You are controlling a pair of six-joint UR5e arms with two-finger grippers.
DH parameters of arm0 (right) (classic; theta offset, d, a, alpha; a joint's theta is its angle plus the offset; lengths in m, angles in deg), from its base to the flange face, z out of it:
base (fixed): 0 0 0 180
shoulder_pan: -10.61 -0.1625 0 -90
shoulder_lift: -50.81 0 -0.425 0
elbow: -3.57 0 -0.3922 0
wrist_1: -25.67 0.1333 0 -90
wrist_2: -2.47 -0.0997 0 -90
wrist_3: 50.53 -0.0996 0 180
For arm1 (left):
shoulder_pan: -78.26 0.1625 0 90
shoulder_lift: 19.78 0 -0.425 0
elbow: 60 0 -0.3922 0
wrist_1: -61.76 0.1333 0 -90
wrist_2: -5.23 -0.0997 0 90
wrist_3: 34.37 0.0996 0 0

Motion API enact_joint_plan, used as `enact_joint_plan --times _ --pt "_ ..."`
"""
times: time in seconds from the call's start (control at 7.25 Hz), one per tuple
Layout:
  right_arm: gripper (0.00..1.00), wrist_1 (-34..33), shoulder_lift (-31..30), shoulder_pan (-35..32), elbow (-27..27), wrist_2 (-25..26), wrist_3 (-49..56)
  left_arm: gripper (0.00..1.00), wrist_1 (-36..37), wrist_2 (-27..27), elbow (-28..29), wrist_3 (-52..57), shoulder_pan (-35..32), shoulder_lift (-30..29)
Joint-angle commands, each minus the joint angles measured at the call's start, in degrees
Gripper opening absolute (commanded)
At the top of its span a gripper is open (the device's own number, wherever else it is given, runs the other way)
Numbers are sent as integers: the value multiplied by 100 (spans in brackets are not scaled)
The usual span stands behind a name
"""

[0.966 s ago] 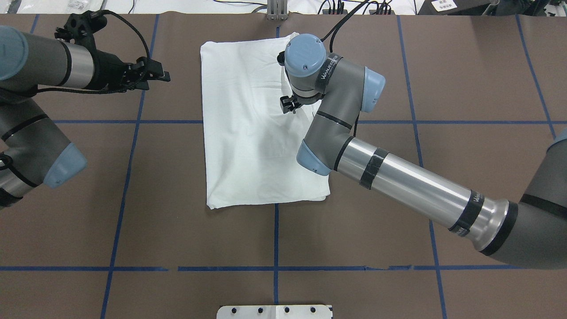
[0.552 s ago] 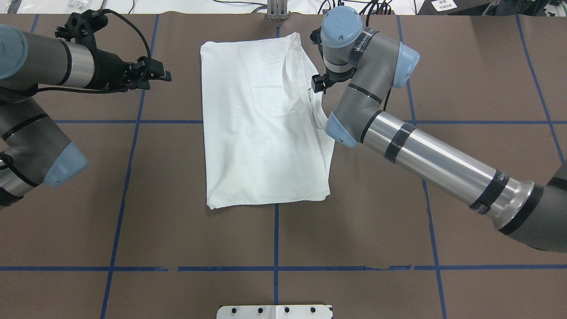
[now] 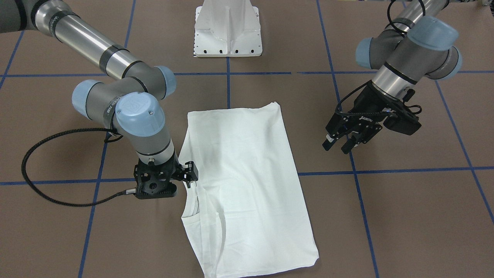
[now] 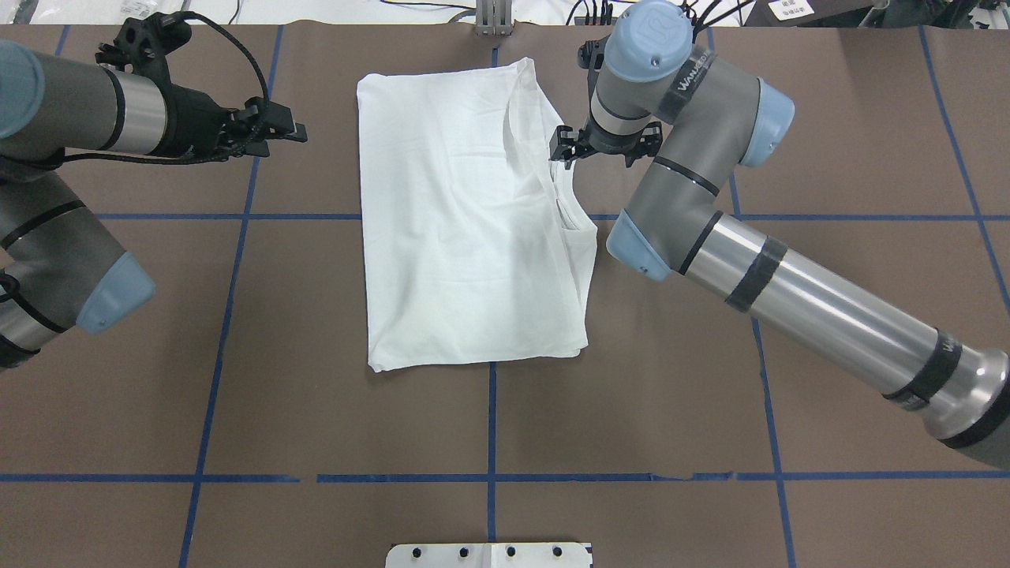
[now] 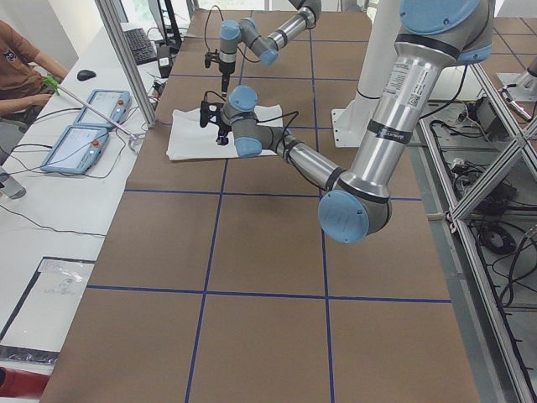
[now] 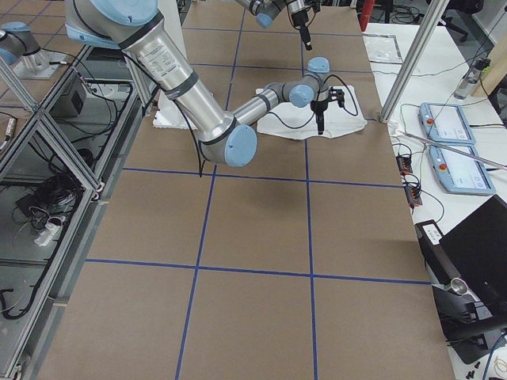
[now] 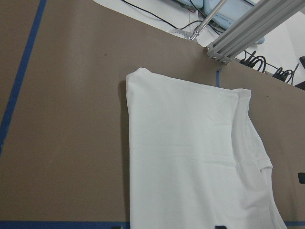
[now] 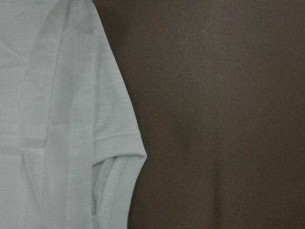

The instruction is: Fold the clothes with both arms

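The left black two-finger gripper [image 3: 339,148] is held over the brown paper-covered table marked with blue tape lines [image 4: 316,315], its fingers slightly spread and empty. The white short-sleeved cotton T-shirt [image 4: 458,221] lies flat well apart from it, out beyond its fingertips. The right black two-finger gripper [image 3: 156,187] is pointed down just beside the shirt's opposite long edge. Its fingers are spread wide. Trouble is to be expected chiefly at that edge: should only the top layer be pinched, the tucked sleeve could be pulled out and the fold undone. A fold made by one arm alone, with the left gripper so far off, could also be skewed. The shirt is seen folded into a tall rectangle, smooth on the side toward the left gripper. Beside the right gripper its layers step out unevenly and a hemmed cuff is exposed. No print is shown.
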Motion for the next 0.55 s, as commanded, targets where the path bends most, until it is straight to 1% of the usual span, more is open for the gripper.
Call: enact_joint_plan --times 0.0,0.14,0.28,0.41 --pt "100 -13 -816 850 1632 846 -2787 72 0 -3 -3 -7 2 19" --pt "100 -5 -1089 1334 1961 1585 -3843 72 0 -3 5 -7 2 19" --pt "100 -22 -1091 1504 2025 1670 -4845 72 0 -3 5 -7 2 19" --pt "100 -57 -1135 1680 2026 1758 -5377 72 0 -3 14 -7 2 28"
